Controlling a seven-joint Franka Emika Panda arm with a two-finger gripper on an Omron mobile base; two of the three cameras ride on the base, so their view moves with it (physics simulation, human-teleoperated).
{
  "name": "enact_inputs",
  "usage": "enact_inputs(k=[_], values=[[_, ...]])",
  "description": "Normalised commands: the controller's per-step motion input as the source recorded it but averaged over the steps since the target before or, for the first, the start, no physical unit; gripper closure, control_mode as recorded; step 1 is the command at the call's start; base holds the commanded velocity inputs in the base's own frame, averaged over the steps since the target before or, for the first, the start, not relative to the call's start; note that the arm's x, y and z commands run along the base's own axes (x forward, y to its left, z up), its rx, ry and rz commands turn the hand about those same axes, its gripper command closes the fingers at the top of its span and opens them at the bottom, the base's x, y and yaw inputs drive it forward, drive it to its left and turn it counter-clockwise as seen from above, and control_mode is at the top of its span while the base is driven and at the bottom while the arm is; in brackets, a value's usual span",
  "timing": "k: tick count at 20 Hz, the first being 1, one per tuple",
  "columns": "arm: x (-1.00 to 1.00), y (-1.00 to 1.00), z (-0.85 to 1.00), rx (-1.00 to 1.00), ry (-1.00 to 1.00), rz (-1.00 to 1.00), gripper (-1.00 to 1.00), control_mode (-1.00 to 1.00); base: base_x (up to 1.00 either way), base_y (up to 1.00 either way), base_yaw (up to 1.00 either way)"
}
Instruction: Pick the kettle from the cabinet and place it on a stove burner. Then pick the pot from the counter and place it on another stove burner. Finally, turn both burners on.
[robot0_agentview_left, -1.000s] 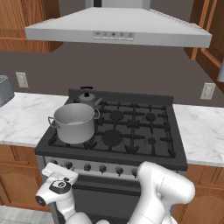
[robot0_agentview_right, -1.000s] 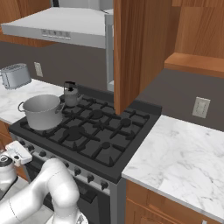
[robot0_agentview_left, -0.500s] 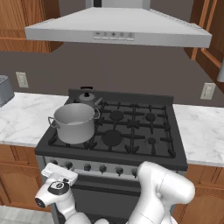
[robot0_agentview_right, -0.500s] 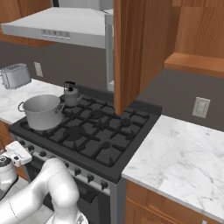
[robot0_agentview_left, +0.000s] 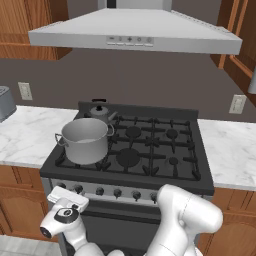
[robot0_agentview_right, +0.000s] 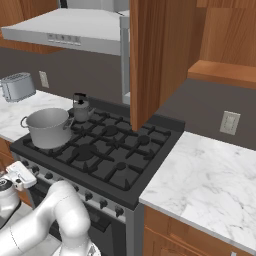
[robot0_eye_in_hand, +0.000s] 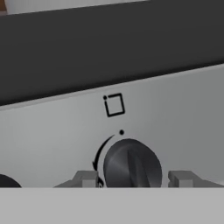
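One black-topped range (robot0_agentview_left: 150, 150) shows four round burner caps under cast-iron grates. One wide grey steel pot (robot0_agentview_left: 86, 141) with two loop handles sits on the front left burner; one small grey kettle (robot0_agentview_left: 101, 113) with an arched handle stands just behind it. One gripper (robot0_eye_in_hand: 133, 178) has its two fingers spread either side of one round dark knob (robot0_eye_in_hand: 132, 165), clasping nothing

- The kettle (robot0_agentview_left: 101, 113) sits behind the pot (robot0_agentview_left: 86, 140), its lower body hidden.
- The knob (robot0_eye_in_hand: 132, 165) is cut off below in the hand view.
- The finger tips (robot0_eye_in_hand: 86, 179) barely show, just beside the knob; contact is impossible to judge.
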Motion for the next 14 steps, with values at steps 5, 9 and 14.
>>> enact_inputs(k=[5,9,14], values=[[-0.03,0.0,0.24,-0.56,0.17,-0.13,1.0,-1.0,0.0,0.0,0.0],[-0.07,0.0,0.33,-0.57,0.15,-0.12,1.0,-1.0,0.0,0.0,0.0],[-0.08,-0.01,0.34,-0.48,0.16,-0.07,1.0,-1.0,0.0,0.0,0.0]])
